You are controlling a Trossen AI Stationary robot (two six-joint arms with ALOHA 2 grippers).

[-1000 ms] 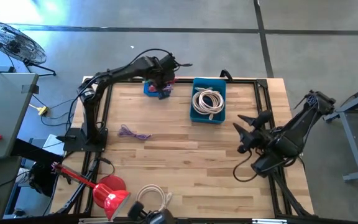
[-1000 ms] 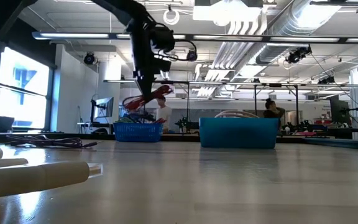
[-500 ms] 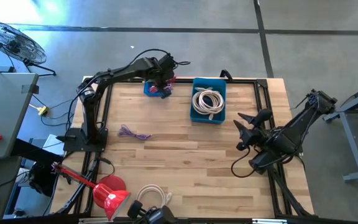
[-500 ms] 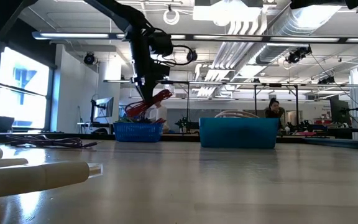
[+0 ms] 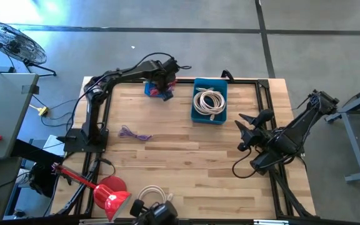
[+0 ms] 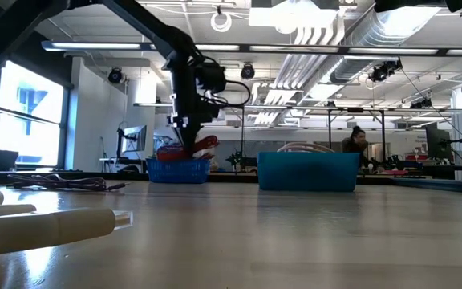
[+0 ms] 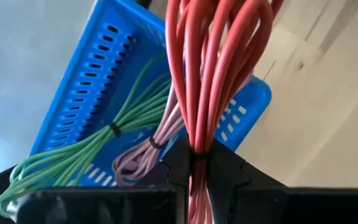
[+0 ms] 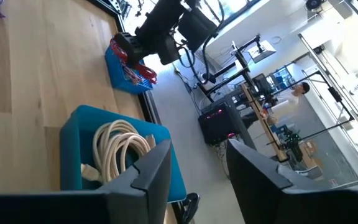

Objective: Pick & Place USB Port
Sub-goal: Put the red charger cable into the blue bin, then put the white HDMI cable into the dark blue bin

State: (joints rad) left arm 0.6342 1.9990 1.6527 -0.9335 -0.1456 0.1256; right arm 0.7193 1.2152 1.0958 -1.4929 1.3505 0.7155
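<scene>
A bundle of red cable (image 7: pixel 211 62) hangs from my left gripper (image 7: pixel 199 157), which is shut on it over the blue perforated basket (image 7: pixel 98 74) at the table's far edge. In the low view the red bundle (image 6: pixel 192 148) reaches down to the basket's rim (image 6: pixel 177 163). Green (image 7: pixel 86 158) and pink (image 7: pixel 146 149) cable bundles lie inside the basket. My right gripper (image 5: pixel 245 132) waits open near the table's right edge, nothing between its fingers (image 8: pixel 148 171). My left gripper pinches the red bundle between its two fingers at a spot where the strands are gathered tight (image 7: pixel 197 146). The fingers come from above, pointing steeply down. The bundle's loops stick out to the sides of the fingers, at the basket's rim.
A teal bin (image 5: pixel 199 84) with a coil of white cable (image 5: pixel 209 102) stands right of the basket. A purple cable (image 5: pixel 134 133) lies on the table's left part. At the near edge sit a white cable (image 5: pixel 156 197) and a red object (image 5: pixel 110 194).
My left gripper has sunk toward the blue basket with the red bundle, rolling a little at the wrist. The bundle, which hung clear above the basket, now has its loops at the basket's rim.
</scene>
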